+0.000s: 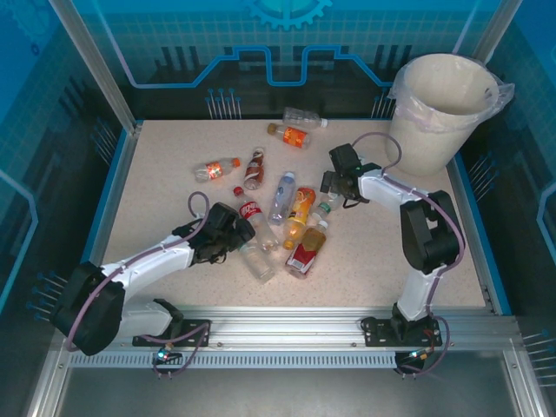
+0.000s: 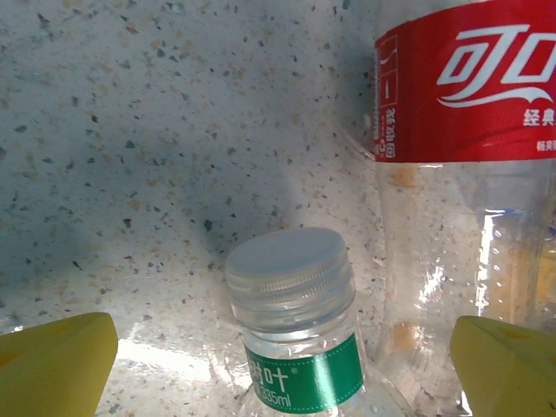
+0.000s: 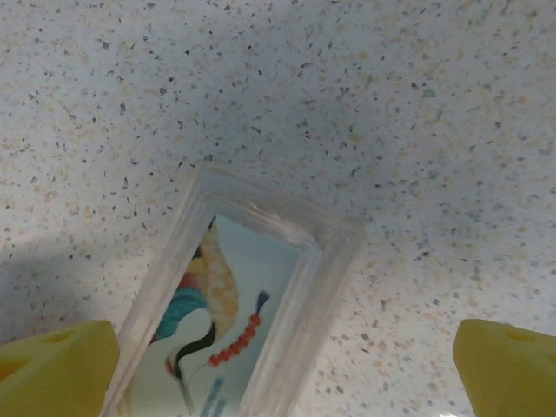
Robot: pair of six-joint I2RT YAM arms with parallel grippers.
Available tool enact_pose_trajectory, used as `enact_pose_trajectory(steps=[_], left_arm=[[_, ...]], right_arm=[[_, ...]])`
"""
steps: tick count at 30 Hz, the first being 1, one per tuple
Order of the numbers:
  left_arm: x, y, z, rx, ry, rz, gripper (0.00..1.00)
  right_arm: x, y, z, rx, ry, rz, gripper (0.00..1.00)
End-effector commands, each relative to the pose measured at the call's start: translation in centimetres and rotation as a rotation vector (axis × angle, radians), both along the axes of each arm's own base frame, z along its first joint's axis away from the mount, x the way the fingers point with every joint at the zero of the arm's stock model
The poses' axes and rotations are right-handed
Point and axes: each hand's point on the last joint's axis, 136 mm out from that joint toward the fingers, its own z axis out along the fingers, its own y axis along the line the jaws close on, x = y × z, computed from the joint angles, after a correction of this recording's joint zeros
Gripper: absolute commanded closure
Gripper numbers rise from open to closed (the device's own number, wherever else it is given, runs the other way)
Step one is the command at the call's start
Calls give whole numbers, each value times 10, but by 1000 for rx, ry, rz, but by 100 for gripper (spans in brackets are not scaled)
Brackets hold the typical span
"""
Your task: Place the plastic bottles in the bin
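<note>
Grasp step: left end effector (image 2: 282, 369) gapes astride the green-label bottle (image 2: 295, 295) mid-worktop (image 1: 156, 174). Right end effector (image 3: 287, 369) stands open over a square clear bottle (image 3: 243, 313). Next move calls for closing, then carrying to the bin (image 1: 430, 139) (far right).

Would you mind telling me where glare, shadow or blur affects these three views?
Top external: evenly lit, sharp, with the bin brightest. Left wrist: glare streaks the red-label bottle; shadow darkens the table. Right wrist: near fingertips blur; shadow falls lower left.
</note>
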Motion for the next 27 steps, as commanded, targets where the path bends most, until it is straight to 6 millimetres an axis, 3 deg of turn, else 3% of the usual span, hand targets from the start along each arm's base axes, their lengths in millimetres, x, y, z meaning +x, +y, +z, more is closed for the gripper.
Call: enact_pose_trajectory(steps=[1, 5, 11, 14, 19, 23, 27], left_arm=[[1, -3, -3, 3, 9, 1, 1], [1, -3, -4, 39, 18, -29, 1], [-1, -5, -8, 48, 26, -37, 1], [-1, -6, -9, 53, 30, -39, 1], [-3, -5, -9, 47, 29, -37, 1], [-3, -3, -7, 46, 17, -30, 1], [-2, -4, -5, 34, -5, -28, 1]], right_arm=[[7, 7, -12, 35, 11, -33, 12], [8, 9, -22, 39, 20, -33, 21], [11, 5, -17, 82, -11, -42, 28], [14, 0, -4, 78, -56, -28, 36], [21, -17, 58, 124, -220, 19, 47], [27, -37, 133, 190, -390, 81, 50], [36, -79, 210, 247, -558, 67, 50]])
